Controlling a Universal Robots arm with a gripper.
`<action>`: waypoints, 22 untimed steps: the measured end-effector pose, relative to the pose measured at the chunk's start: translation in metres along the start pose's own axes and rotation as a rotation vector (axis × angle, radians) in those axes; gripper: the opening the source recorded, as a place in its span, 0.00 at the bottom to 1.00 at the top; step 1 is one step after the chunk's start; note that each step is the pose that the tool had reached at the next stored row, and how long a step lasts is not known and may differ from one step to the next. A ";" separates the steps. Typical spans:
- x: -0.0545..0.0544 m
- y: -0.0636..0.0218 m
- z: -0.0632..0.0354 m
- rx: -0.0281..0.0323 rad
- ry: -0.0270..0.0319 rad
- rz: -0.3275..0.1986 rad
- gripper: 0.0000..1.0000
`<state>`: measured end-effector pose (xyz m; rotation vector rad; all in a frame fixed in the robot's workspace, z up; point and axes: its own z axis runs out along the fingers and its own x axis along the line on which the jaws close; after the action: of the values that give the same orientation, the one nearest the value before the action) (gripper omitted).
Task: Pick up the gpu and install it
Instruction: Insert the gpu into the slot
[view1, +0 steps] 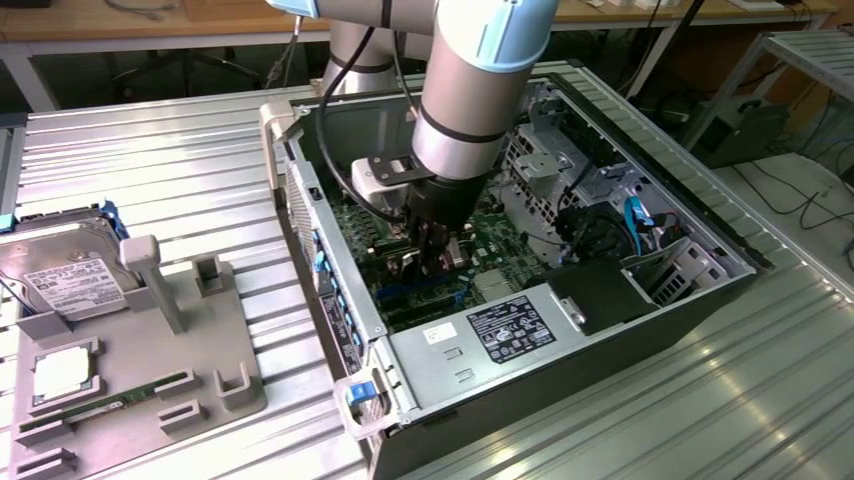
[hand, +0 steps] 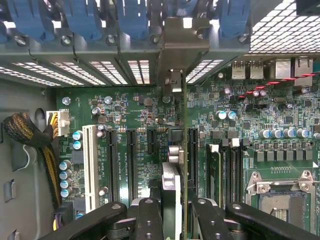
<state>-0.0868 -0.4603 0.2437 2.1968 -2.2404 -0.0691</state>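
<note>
My gripper (view1: 435, 256) is down inside the open computer case (view1: 694, 290), shut on the gpu (view1: 446, 258). In the wrist view the gpu (hand: 183, 125) is seen edge-on between the two black fingers (hand: 150, 220), a thin green board with a silver-grey cooler on one face. Its metal end bracket (hand: 182, 37) reaches the case's rear wall with the vented slot covers. The card stands upright over the green motherboard (hand: 150, 115), in line with a long black expansion slot (hand: 192, 155). Whether its edge is in the slot I cannot tell.
More black slots (hand: 132, 165) and a white slot (hand: 90, 165) lie beside it, with a braided cable (hand: 30, 137) and the CPU socket (hand: 280, 200) further off. Outside the case, a grey fixture (view1: 174, 350) holds a hard drive (view1: 60, 275) and a memory stick (view1: 100, 408).
</note>
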 end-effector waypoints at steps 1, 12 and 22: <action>0.000 0.0000 0.0003 -0.0001 0.0001 0.000 0.28; 0.000 -0.0001 0.0021 -0.0009 -0.0001 -0.002 0.28; 0.000 -0.0001 0.0021 -0.0008 -0.0001 -0.002 0.28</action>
<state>-0.0868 -0.4603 0.2416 2.1984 -2.2382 -0.0701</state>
